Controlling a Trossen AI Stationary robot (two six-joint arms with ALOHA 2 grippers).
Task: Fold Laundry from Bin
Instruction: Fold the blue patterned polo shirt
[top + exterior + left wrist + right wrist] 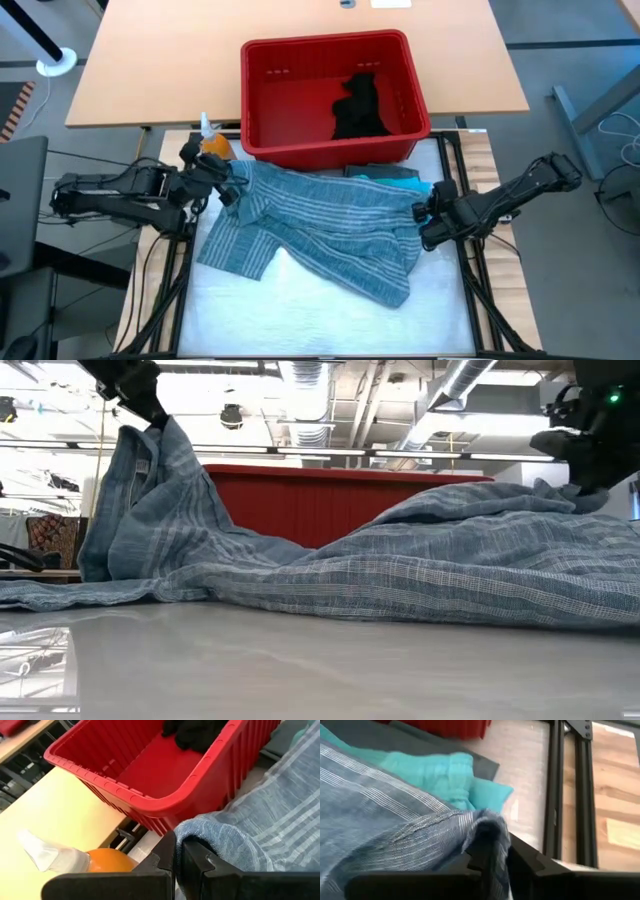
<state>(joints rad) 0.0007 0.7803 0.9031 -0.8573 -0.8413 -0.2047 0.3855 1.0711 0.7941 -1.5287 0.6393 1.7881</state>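
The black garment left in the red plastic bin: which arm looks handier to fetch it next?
Probably the right gripper: the black garment lies toward the red slotted bin's right end. Both it and the left gripper are clamped on the blue-grey striped shirt.

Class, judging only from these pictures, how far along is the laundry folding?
Done: a turquoise garment lies folded on grey beside the bin. In hand: the left gripper and right gripper each pinch the striped shirt, still unfolded. Left: a black garment in the bin.

front mat (300, 320): free | rear: bin (330, 150), bottle (213, 143) block
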